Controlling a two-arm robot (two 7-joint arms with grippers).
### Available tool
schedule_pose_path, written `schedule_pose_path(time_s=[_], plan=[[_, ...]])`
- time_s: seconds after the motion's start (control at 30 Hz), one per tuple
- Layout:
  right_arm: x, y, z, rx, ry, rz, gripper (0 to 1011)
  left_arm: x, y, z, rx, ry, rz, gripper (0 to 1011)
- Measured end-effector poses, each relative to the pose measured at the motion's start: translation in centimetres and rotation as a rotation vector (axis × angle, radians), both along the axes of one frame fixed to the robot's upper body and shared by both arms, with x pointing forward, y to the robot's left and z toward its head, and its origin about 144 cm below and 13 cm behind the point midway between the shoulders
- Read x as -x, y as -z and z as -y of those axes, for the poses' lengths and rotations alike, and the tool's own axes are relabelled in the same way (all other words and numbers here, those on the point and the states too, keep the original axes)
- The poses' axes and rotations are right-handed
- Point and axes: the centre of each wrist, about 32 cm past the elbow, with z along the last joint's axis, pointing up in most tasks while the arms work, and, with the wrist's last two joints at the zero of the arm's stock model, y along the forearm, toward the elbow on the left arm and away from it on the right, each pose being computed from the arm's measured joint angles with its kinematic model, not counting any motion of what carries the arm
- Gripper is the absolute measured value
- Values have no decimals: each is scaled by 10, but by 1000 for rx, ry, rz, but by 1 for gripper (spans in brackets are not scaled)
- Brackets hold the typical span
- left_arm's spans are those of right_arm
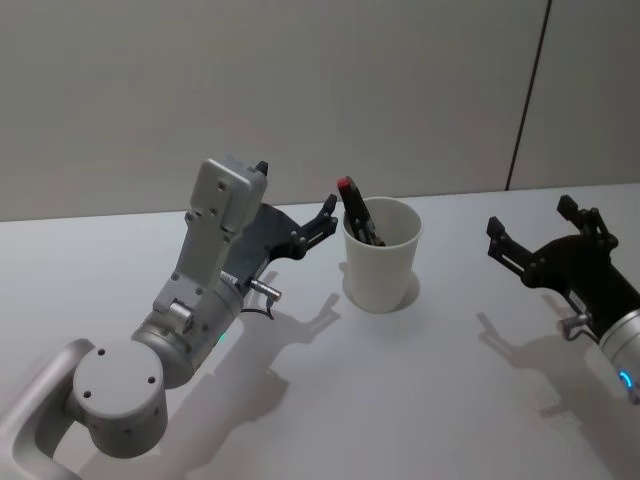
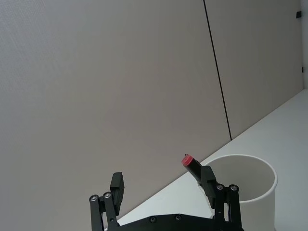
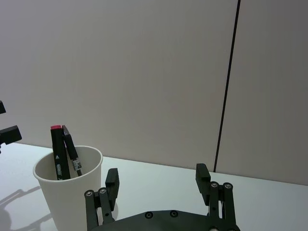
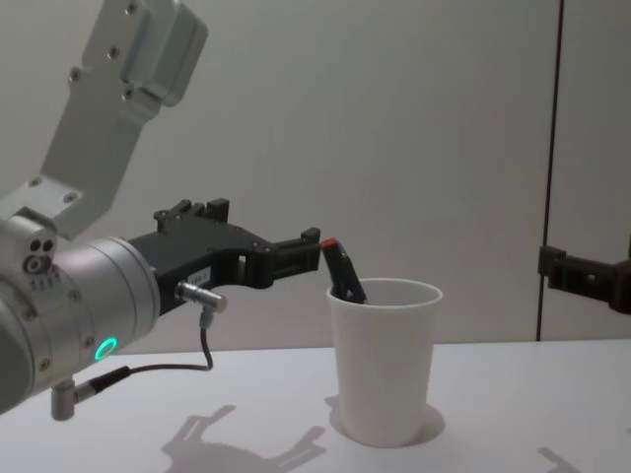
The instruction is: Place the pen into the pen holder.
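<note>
White table [image 1: 330, 400] under the pen holder [image 1: 381, 256]; plain wall [image 1: 300, 90] behind.

A smooth white tabletop [image 1: 300, 400] meets a plain grey panelled wall [image 1: 250, 90] split by one thin dark vertical seam [image 1: 527, 95].

The head camera is looking down and forward from above, taking in the white bench [image 1: 330, 400], both arms and the wall behind. The chest camera is sitting lower and is looking level across the bench, close behind the left gripper [image 4: 296, 254], so the left arm is showing large. The left wrist camera is looking out along its own gripper [image 2: 163, 192] toward the wall, tilted upward, with the pen holder [image 2: 250, 192] close beyond one finger. The right wrist camera is looking past the right gripper [image 3: 159, 185], farther from the pen holder. All four views are sharing the pen holder, the pen [image 1: 355, 212] and the wall.
</note>
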Motion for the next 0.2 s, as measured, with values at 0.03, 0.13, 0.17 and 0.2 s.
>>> schedule_pose_path(time_s=[0.03, 0.13, 0.17, 0.2], plan=[[0, 0, 0, 0, 0, 0, 1002, 0, 0, 0, 0, 0, 0, 1001], [0, 0, 0, 0, 0, 0, 1002, 0, 0, 0, 0, 0, 0, 1001], [0, 0, 0, 0, 0, 0, 1002, 0, 0, 0, 0, 0, 1, 1001], [0, 0, 0, 0, 0, 0, 1002, 0, 0, 0, 0, 0, 1, 1001]])
